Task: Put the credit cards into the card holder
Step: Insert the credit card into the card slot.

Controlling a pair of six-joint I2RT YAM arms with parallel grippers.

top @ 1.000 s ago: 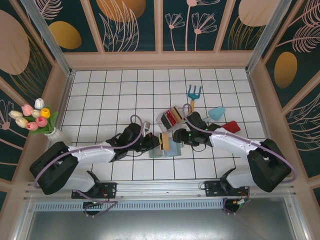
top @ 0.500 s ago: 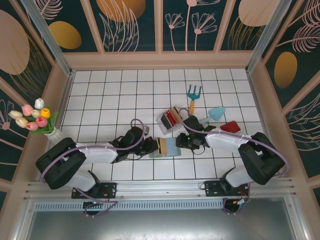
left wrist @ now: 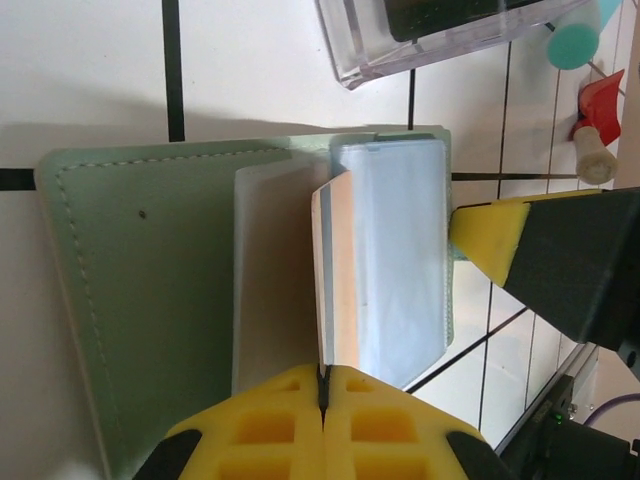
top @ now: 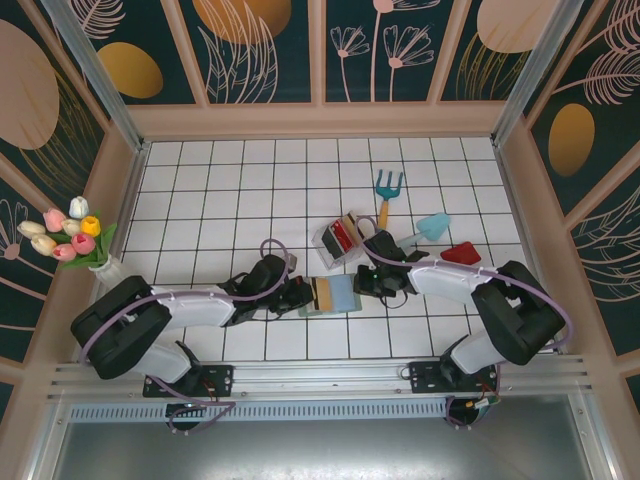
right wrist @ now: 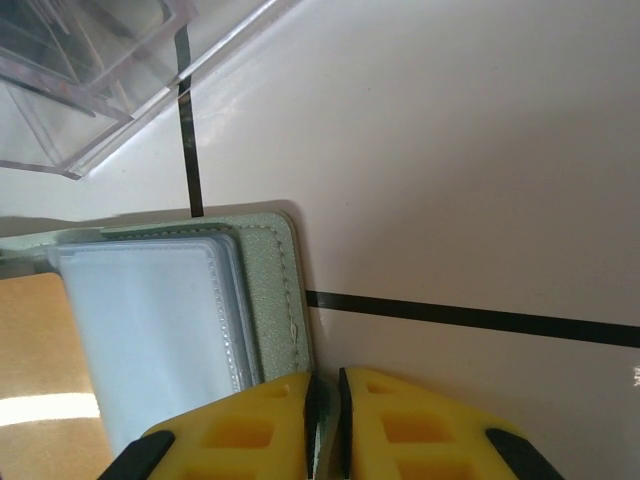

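Observation:
The grey-green card holder (top: 338,296) lies open on the tiles between both grippers. In the left wrist view its green half (left wrist: 150,310) is on the left and its pale blue-grey pockets (left wrist: 395,270) on the right. My left gripper (left wrist: 323,385) is shut on a yellow-tan credit card (left wrist: 335,270), which stands on edge over the pockets with its far end at the pocket stack. My right gripper (right wrist: 325,410) is closing on the holder's right edge (right wrist: 278,290). More credit cards, red (top: 343,236) and dark, sit in the clear tray (top: 336,240).
Just behind the holder stands the clear plastic tray (left wrist: 440,45). A garden fork (top: 388,185), a teal trowel (top: 432,227) and a red scoop (top: 462,253) lie at the back right. A vase of tulips (top: 68,238) stands at the left wall.
The left gripper has come down, bringing the tan card onto the holder's pockets. The right gripper has shifted slightly at the holder's right edge.

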